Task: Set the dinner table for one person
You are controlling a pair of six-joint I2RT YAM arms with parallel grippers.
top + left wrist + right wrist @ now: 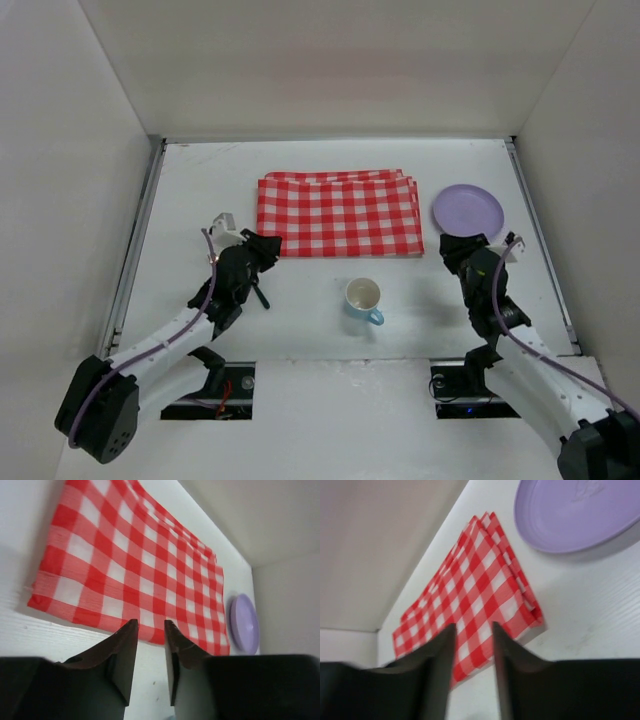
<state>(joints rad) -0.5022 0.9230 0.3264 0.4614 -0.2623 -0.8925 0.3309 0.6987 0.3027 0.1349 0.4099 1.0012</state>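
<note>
Crosswise, the checkered cloth point(340, 215) lies just ahead of both arms: left fingers point(122, 655) by its near-left corner, right fingers point(440, 665) near-right, each pair apart, empty.

We count one dinner table point(300, 320), a large flat white rectangular tabletop. On it we count one folded red-and-white checkered cloth point(340, 215), one round lilac plate point(467, 209) and one light-blue mug point(363, 298) with a cream inside. The cloth's edge shows several layers, so we cannot tell whether it is one piece or more. We also count two black two-finger grippers, the left gripper point(268, 246) and the right gripper point(458, 246)
</note>
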